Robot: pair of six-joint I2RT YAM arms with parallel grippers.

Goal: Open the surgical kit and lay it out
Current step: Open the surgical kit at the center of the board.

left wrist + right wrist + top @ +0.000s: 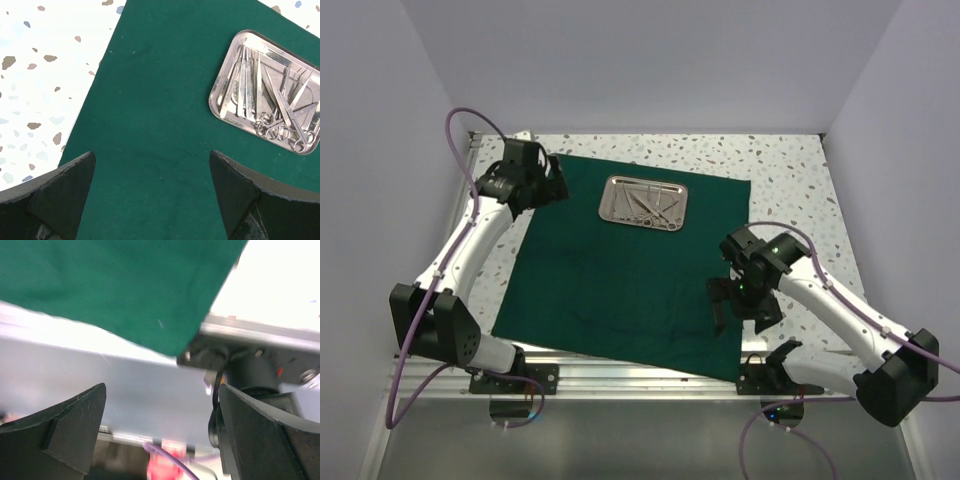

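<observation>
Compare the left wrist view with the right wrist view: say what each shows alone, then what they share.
Only the left wrist view shows the steel tray holding silver instruments. Only the right wrist view shows a corner of the green cloth beside a metal rail and an arm base. Both show the green cloth, the speckled tabletop and their own gripper open and empty: the left gripper and the right gripper.

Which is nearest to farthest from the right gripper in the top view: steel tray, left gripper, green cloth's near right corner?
1. Green cloth's near right corner, just below the right gripper.
2. Steel tray, up-left at the cloth's far side.
3. Left gripper, far left.
</observation>
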